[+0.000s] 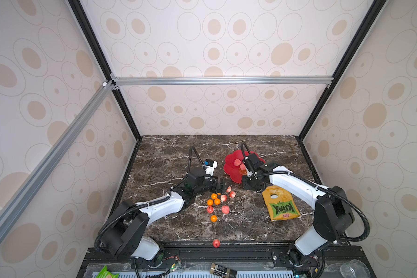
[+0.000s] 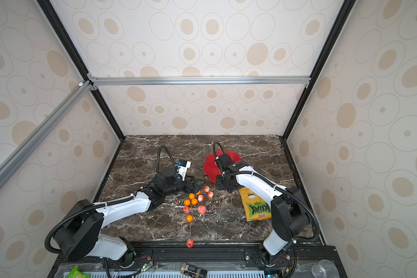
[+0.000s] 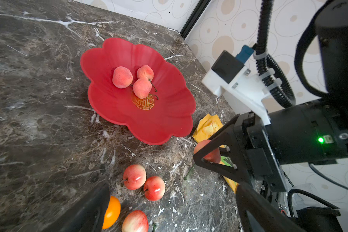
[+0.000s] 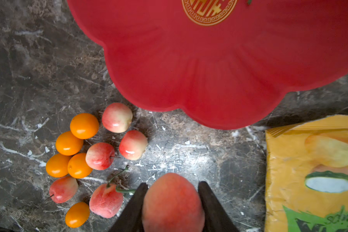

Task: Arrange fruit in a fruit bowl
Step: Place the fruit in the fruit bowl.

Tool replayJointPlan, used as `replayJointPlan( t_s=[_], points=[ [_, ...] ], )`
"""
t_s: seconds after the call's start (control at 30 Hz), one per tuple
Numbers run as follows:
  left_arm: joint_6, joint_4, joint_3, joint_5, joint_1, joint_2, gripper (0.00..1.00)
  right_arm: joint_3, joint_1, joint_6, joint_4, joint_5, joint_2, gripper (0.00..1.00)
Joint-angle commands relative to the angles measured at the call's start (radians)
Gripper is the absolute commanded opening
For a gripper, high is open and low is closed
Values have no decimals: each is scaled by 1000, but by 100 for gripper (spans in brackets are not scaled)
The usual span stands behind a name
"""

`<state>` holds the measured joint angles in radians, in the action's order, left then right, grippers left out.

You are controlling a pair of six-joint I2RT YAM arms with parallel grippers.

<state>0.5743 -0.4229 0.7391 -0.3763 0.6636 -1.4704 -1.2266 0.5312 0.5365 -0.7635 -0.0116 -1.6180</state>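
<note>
Pinched a pink peach [image 4: 172, 200] between the jaws of the right gripper [image 4: 173, 184], one finger pressed to each side, just outside the near rim of the red fruit bowl [image 3: 113, 112] and beside the yellow snack bag [image 1: 281, 204]. Spread the jaws of the left gripper [image 1: 220, 186] wide at the far end of the loose fruit, gripping nothing. Counted three peaches [image 3: 122, 77] in the bowl, touching one another by the gold emblem [image 3: 143, 103]. Found five orange fruits [image 4: 84, 126] and five pink ones [image 4: 133, 144] bunched on the marble table [image 1: 166, 154] between the arms. Spotted one more pink fruit [image 1: 216, 243] alone at the table's front edge.
</note>
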Motion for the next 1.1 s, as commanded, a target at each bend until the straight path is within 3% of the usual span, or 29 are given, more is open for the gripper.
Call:
replayJointPlan(
  t_s=[0.0, 0.53, 1.07],
  points=[
    [-40, -35, 83, -10, 9, -51, 99, -50, -44, -42, -17, -9, -23, 41],
    [-91, 5, 383, -46, 9, -338, 99, -321, -228, -170, -50, -34, -294, 41],
    [-90, 19, 465, -58, 9, -426, 99, -483, -298, -235, -62, -73, -504, 42]
  ],
)
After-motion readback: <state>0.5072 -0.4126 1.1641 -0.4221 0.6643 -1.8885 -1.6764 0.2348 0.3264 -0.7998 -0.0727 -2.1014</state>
